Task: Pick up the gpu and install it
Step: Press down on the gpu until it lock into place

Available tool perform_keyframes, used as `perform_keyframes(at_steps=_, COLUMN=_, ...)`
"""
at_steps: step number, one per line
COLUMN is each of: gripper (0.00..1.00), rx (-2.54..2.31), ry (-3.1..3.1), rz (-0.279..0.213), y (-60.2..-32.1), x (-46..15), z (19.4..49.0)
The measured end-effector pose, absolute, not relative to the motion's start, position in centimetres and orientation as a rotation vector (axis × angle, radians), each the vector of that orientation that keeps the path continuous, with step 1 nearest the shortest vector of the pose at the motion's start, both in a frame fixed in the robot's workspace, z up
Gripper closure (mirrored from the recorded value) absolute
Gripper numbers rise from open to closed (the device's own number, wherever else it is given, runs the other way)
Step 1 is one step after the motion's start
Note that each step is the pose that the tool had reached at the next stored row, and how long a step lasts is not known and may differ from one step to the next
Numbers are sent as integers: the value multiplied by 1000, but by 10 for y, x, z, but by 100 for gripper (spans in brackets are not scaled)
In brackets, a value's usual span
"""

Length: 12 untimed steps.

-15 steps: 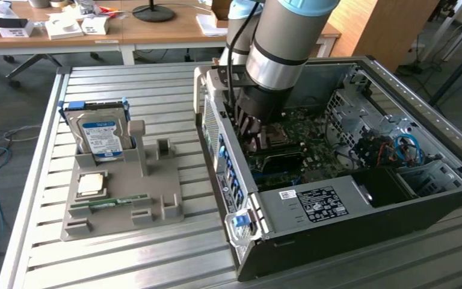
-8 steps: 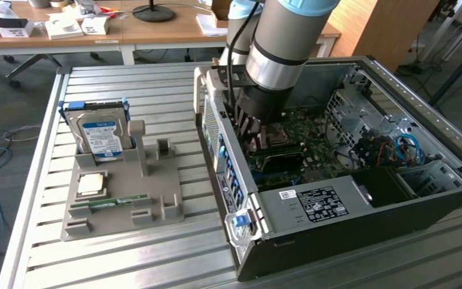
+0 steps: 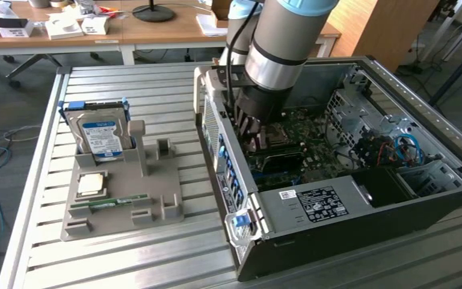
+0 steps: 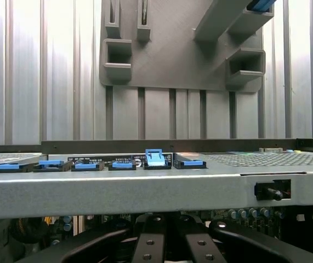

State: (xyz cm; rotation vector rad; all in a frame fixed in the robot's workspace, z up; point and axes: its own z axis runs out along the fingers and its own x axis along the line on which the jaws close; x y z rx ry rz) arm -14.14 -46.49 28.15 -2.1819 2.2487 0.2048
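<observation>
The closed black end effector (image 4: 167,241) sat low inside the open grey computer case (image 3: 423,198). The gpu, perhaps beneath it, was hidden by the arm.

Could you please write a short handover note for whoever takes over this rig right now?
Tool: shut, lowered inside the open computer case, over the motherboard.
gpu: I cannot tell whether it sits in a slot; the arm hides that spot.
Holder on the table: carries the hard drive and the memory stick.
Done: the tool has reached the install area.
Left: seating of the gpu is not confirmed; check it before anything else.
</observation>
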Motion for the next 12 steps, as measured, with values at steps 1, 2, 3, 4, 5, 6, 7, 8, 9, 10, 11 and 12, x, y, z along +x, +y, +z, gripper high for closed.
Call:
perform_keyframes(at_steps=1, gripper=89, rx=-2182, ry=2249, rz=205, y=-465, x=-141, z=282)
perform_keyframes(at_steps=2, gripper=89, rx=-2182, ry=2249, rz=205, y=-465, x=-141, z=281)
perform_keyframes(at_steps=3, gripper=89, rx=-2182, ry=2249, rz=205, y=-465, x=-141, z=281)
perform_keyframes(at_steps=4, gripper=89, rx=-2182, ry=2249, rz=205, y=-465, x=-142, z=281)
perform_keyframes(at_steps=5, gripper=89, rx=-2182, ry=2249, rz=205, y=-465, x=-142, z=282)
perform_keyframes(at_steps=6, gripper=89, rx=-2182, ry=2249, rz=205, y=-465, x=-142, z=282)
perform_keyframes(at_steps=7, gripper=89, rx=-2182, ry=2249, rz=205, y=-465, x=-142, z=282)
perform_keyframes(at_steps=8, gripper=89, rx=-2182, ry=2249, rz=205, y=-465, x=-142, z=282)
perform_keyframes(at_steps=9, gripper=89, rx=-2182, ry=2249, rz=205, y=-465, x=-142, z=282)
perform_keyframes(at_steps=10, gripper=89, rx=-2182, ry=2249, rz=205, y=-465, x=-142, z=282)
perform_keyframes(at_steps=11, gripper=89, rx=-2182, ry=2249, rz=205, y=-465, x=-142, z=282)
perform_keyframes(at_steps=12, gripper=89, rx=-2182, ry=2249, rz=205, y=-465, x=-142, z=282)
